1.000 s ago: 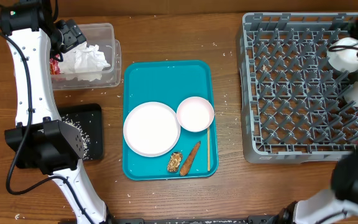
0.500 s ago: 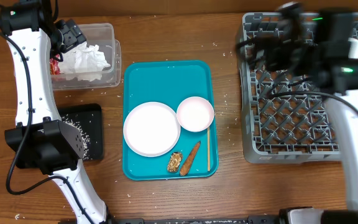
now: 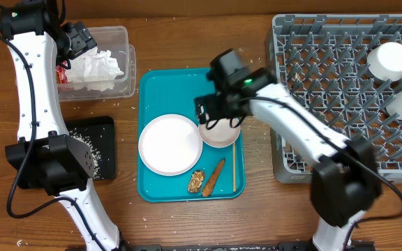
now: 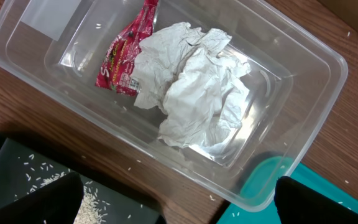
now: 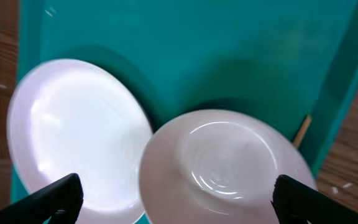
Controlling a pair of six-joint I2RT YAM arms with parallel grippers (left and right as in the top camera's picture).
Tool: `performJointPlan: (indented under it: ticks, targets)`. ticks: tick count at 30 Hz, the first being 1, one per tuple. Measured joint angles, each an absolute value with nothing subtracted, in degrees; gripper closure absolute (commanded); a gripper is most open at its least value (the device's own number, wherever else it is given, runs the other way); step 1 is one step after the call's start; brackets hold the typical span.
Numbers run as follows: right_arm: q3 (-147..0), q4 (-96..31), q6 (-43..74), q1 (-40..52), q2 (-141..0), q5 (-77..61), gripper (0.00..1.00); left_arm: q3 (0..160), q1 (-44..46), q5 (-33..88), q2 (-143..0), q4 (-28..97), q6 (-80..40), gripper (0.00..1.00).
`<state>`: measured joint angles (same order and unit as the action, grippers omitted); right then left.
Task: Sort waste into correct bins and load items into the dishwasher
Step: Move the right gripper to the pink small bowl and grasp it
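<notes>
Overhead, right arm: big swing! A second back it was at the far edge of the rack (image 3: 313, 90); now it has crossed to the teal tray (image 3: 152, 80), and the right gripper (image 3: 217, 117) hangs over the bowl (image 3: 222, 134).
Overhead, rack: two white cups (image 3: 389, 59) sit uncovered in the far corner, so that load looks finished.
Overhead, tray contents: the plate (image 3: 169, 144), the bowl, the carrot stick (image 3: 215, 176) and the brown lump (image 3: 196, 182) lie just where they did. Nothing has been lifted yet.
Overhead, left arm: no move at all. The left gripper (image 3: 75, 38) is parked above the clear tub (image 3: 121, 31), with the black tray (image 3: 109, 127) on the worktop nearer the camera.
Left wrist: the jaws are spread wide and empty over the tub. The napkins (image 4: 197, 87) and the red wrapper (image 4: 126, 56) lie inside it.
Right wrist: the jaws are spread wide and hold nothing, one finger at each lower corner. The bowl lies between them, its rim against the plate's.
Meaning: the bowl looks like the next dish for the rack, then the plate. The stick and the lump are still to be binned.
</notes>
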<state>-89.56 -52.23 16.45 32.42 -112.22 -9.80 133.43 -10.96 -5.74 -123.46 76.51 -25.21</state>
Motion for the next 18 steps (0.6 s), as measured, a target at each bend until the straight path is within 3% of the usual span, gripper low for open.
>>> performJointPlan:
  ticks: [7,17,18]
  targets:
    - [-89.49,-49.65,26.24,36.18,-114.48,-8.19,0.17,133.43,-10.96,-5.74,-123.46,76.51,-25.21,0.00]
    - [-89.47,-47.55,34.41,37.58,-119.92,-6.04,0.39,133.43,-10.96,-5.74,-123.46,76.53,-25.21,0.00]
    - [-89.47,-47.40,34.76,37.58,-120.27,-5.61,0.44,133.43,-10.96,-5.74,-123.46,76.51,-25.21,0.00]
